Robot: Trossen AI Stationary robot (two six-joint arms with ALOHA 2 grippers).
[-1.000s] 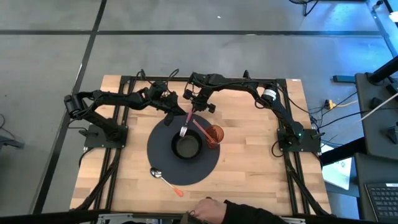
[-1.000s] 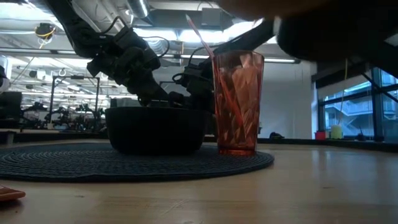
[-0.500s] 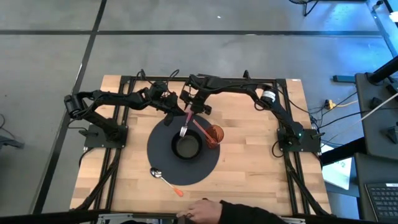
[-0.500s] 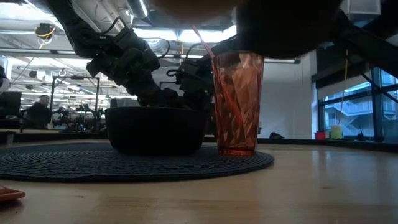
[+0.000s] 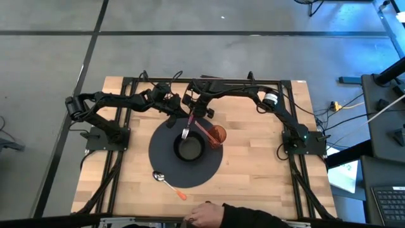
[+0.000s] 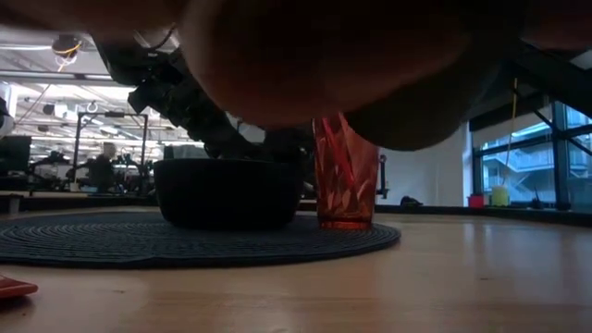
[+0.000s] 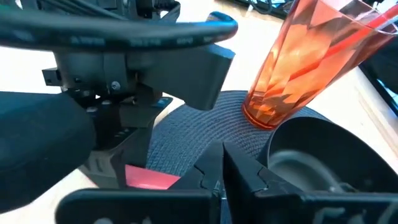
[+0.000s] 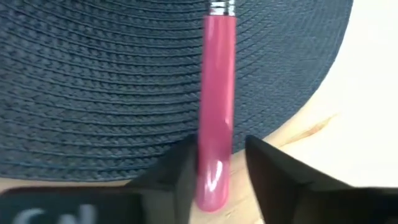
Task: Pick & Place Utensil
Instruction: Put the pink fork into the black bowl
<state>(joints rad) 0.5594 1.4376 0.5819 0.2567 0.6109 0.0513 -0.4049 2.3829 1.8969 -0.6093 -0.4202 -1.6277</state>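
Over the dark placemat (image 8: 93,81), the pink-handled fork (image 8: 216,106) sits between the right gripper's (image 8: 217,171) narrowly parted jaws.

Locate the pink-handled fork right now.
In the high view, the fork lies at the far edge of the dark placemat, tines on the black bowl rim, left of the orange cup, handle between the right gripper fingers.

Across the table (image 6: 462,287) we see a dark bowl (image 6: 227,192) on a round woven placemat (image 6: 185,242), and just to its right a red faceted tumbler (image 6: 346,176) standing upright on the same mat. Dark arm parts (image 6: 176,97) hang behind the bowl. A large blurred dark shape (image 6: 324,55) very near us covers the top. At the near left edge lies something orange (image 6: 14,287).
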